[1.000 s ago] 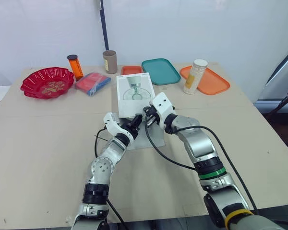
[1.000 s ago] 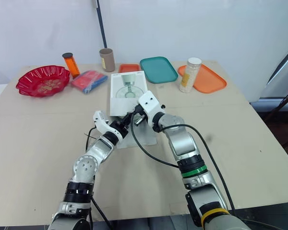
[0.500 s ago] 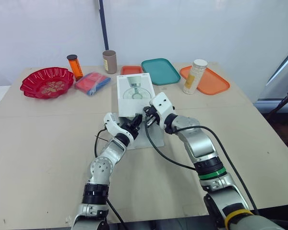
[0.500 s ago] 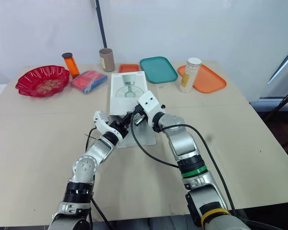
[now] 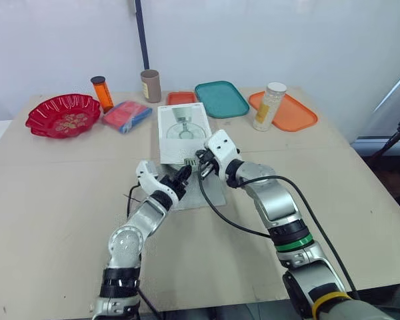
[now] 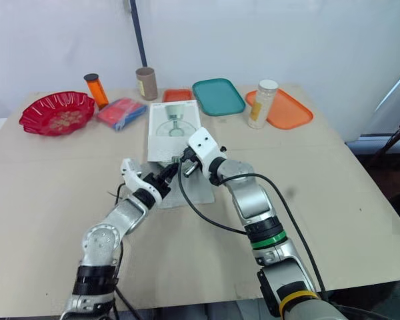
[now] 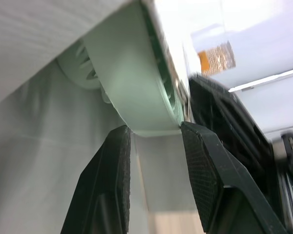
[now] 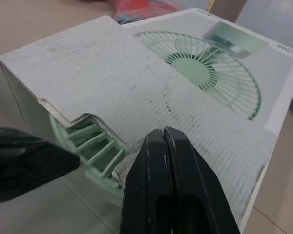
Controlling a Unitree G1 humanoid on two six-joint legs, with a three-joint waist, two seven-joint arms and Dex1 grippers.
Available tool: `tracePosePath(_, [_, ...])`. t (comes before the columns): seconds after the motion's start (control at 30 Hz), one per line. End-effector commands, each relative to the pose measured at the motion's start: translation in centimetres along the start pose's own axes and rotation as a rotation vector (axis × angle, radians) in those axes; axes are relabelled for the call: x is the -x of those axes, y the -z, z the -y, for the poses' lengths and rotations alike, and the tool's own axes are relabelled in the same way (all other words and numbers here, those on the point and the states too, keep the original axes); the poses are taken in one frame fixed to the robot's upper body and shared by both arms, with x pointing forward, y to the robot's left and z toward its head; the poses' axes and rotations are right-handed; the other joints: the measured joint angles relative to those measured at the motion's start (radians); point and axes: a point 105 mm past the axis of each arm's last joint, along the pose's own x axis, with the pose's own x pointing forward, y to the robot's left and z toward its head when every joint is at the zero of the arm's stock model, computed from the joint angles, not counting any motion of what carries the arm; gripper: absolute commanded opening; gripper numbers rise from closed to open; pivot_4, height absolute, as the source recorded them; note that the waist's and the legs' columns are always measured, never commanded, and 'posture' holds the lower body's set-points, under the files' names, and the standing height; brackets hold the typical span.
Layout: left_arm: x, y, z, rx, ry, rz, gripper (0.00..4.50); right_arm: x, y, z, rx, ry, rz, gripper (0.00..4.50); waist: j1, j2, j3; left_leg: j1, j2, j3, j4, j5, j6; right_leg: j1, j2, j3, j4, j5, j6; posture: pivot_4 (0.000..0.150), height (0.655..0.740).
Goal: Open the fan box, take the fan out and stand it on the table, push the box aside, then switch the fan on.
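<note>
Found the left gripper (image 7: 154, 139) partly open, fingertips at the rim of the pale green plastic fan (image 7: 132, 83), grip uncertain. Found the right gripper (image 8: 163, 136) pressed fully together, holding nothing, above the torn flap of the white cardboard fan box (image 5: 182, 127). Saw the fan partly inside the box's open end, the box flat on the beige table (image 5: 53, 200).

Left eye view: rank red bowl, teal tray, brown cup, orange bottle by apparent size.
1. red bowl
2. teal tray
3. brown cup and orange bottle: look about alike, so not ranked.
All sit toward the table's far side, so nearness hardly skews this.
</note>
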Motion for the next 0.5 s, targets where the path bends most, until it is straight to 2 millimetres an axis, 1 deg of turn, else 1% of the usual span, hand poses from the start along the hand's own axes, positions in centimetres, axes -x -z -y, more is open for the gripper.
tracePosePath(0.03, [1.4, 2.6, -0.5, 0.134, -0.055, -0.019, 1.48, 0.0, 2.5, -0.7, -0.041, -0.013, -0.094, 0.00, 0.000, 0.000, 0.000, 0.001, 0.000, 0.000, 0.000, 0.000, 0.000, 0.000, 0.000, 0.000, 0.000, 0.000, 0.000, 0.150, 0.7400])
tracePosePath(0.2, [2.2, 2.5, -0.9, 0.123, -0.081, -0.009, 1.48, 0.0, 2.5, -0.7, -0.050, -0.006, -0.100, 0.00, 0.001, 0.000, -0.001, 0.001, 0.000, 0.001, 0.000, 0.000, 0.000, 0.001, 0.000, 0.001, 0.000, 0.000, 0.000, 0.150, 0.7400])
tracePosePath(0.3, [2.3, 2.5, -0.4, 0.131, -0.081, -0.009, 1.48, 0.1, 2.6, -0.6, -0.048, 0.000, -0.107, 0.00, 0.001, 0.001, -0.001, 0.002, 0.000, 0.001, 0.000, 0.000, 0.000, 0.001, 0.000, 0.001, 0.000, 0.000, 0.000, 0.150, 0.7400])
tracePosePath(0.37, [2.6, 2.1, -0.3, 0.140, -0.089, 0.000, 1.48, 0.0, 2.6, -0.4, -0.048, 0.006, -0.111, 0.00, 0.001, 0.001, -0.001, 0.002, 0.000, 0.001, 0.000, 0.000, 0.001, 0.001, 0.000, 0.001, 0.000, 0.000, 0.000, 0.150, 0.7400])
tracePosePath(0.5, [3.5, 0.8, -1.3, 0.125, -0.133, 0.024, 1.48, -0.1, 2.4, -0.5, -0.056, 0.002, -0.107, 0.00, 0.001, 0.001, -0.001, 0.002, 0.000, 0.001, 0.000, -0.001, 0.001, 0.001, 0.001, 0.001, 0.000, 0.000, 0.000, 0.150, 0.7400])
